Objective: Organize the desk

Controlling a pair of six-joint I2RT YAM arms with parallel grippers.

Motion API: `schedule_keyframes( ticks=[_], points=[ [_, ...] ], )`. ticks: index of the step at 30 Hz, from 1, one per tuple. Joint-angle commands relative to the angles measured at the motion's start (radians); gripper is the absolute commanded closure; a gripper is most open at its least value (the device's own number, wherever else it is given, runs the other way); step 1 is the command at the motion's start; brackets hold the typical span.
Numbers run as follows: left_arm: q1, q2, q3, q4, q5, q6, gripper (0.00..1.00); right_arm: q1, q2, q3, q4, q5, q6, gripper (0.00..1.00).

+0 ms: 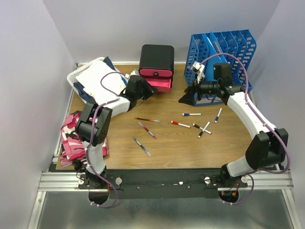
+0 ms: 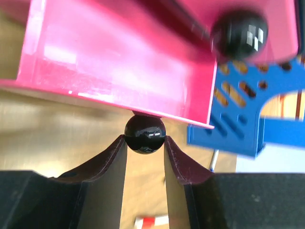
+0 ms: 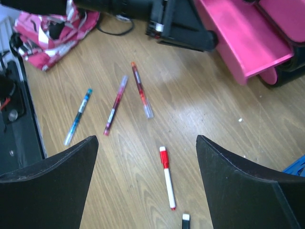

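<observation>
The desk (image 1: 176, 143) is brown wood-grain. The black drawer unit (image 1: 156, 59) stands at the back with its lower pink-red drawer (image 1: 161, 84) pulled out. My left gripper (image 1: 147, 90) is shut on that drawer's black ball knob (image 2: 145, 135), under the drawer's front (image 2: 119, 62). My right gripper (image 1: 187, 98) is open and empty, hovering over the desk (image 3: 147, 139) above a red-capped marker (image 3: 167, 177). Several pens and markers lie loose on the desk: a red pen (image 1: 147, 119), a maroon pen (image 1: 147, 130), a blue pen (image 1: 141, 146), the red-capped marker (image 1: 180, 124), and two crossed black markers (image 1: 204, 129).
A blue file rack (image 1: 224, 52) stands at the back right, behind my right arm. A white basket with papers (image 1: 95, 76) sits at the back left. A pink camouflage cloth (image 1: 76, 138) lies at the left edge. The metal rail (image 1: 167, 179) runs along the front.
</observation>
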Motion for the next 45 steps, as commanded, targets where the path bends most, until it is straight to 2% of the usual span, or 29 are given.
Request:
schedule_keyframes(
  ticks=[1, 2, 4, 5, 6, 7, 8, 10, 11, 16, 20, 23, 26, 29, 32, 35, 38, 39, 42, 45],
  points=[
    [-0.018, -0.097, -0.084, -0.023, 0.051, 0.043, 0.71, -0.003, -0.006, -0.008, -0.181, -0.017, -0.172, 0.09],
    [-0.018, -0.103, -0.085, -0.051, 0.057, 0.055, 0.61, 0.002, 0.006, -0.002, -0.215, -0.008, -0.239, 0.1],
    [-0.018, -0.121, -0.092, -0.068, 0.063, 0.066, 0.53, 0.033, 0.047, 0.007, -0.336, 0.053, -0.323, 0.11],
    [-0.018, -0.129, -0.092, -0.095, 0.058, 0.081, 0.44, 0.048, 0.058, 0.001, -0.356, 0.09, -0.356, 0.13],
    [-0.018, -0.149, -0.092, -0.103, 0.057, 0.093, 0.39, 0.063, 0.066, -0.009, -0.365, 0.127, -0.363, 0.14],
    [-0.018, -0.16, -0.093, -0.112, 0.051, 0.102, 0.34, 0.091, 0.074, -0.043, -0.356, 0.192, -0.364, 0.16],
    [-0.018, -0.173, -0.093, -0.138, 0.049, 0.115, 0.24, 0.108, 0.072, -0.068, -0.338, 0.231, -0.354, 0.16],
    [-0.018, -0.221, -0.098, -0.164, 0.039, 0.162, 0.23, 0.14, 0.068, -0.106, -0.257, 0.335, -0.325, 0.16],
    [-0.018, -0.239, -0.099, -0.201, 0.034, 0.182, 0.17, 0.149, 0.068, -0.135, -0.229, 0.363, -0.3, 0.16],
    [-0.019, -0.38, -0.121, -0.336, -0.017, 0.325, 0.16, 0.198, 0.135, -0.158, -0.129, 0.542, -0.266, 0.2],
    [-0.019, -0.497, -0.154, -0.445, -0.09, 0.408, 0.15, 0.229, 0.193, -0.17, -0.082, 0.616, -0.251, 0.25],
    [-0.019, -0.595, -0.184, -0.517, -0.185, 0.457, 0.08, 0.246, 0.232, -0.181, -0.054, 0.642, -0.243, 0.27],
    [-0.018, -0.701, -0.23, -0.557, -0.285, 0.477, 0.01, 0.263, 0.27, -0.178, -0.048, 0.656, -0.239, 0.35],
    [-0.01, -0.799, -0.28, -0.582, -0.345, 0.472, 0.01, 0.28, 0.293, -0.18, -0.049, 0.664, -0.237, 0.44],
    [0.001, -0.87, -0.331, -0.6, -0.341, 0.44, 0.01, 0.295, 0.305, -0.189, -0.054, 0.675, -0.243, 0.55],
    [0.008, -0.919, -0.372, -0.612, -0.275, 0.44, 0.01, 0.31, 0.313, -0.201, -0.048, 0.691, -0.249, 0.66],
    [0.01, -0.968, -0.417, -0.618, -0.248, 0.419, 0.01, 0.32, 0.321, -0.212, -0.046, 0.702, -0.251, 0.8],
    [0.01, -0.997, -0.43, -0.617, -0.241, 0.409, 0.01, 0.321, 0.321, -0.207, -0.045, 0.702, -0.251, 0.88],
    [0.01, -1.052, -0.473, -0.62, -0.212, 0.383, 0.01, 0.321, 0.318, -0.188, -0.077, 0.676, -0.265, 0.99],
    [0.01, -1.097, -0.512, -0.623, -0.184, 0.365, 0.02, 0.321, 0.292, -0.119, -0.135, 0.61, -0.323, 0.99]
  ],
)
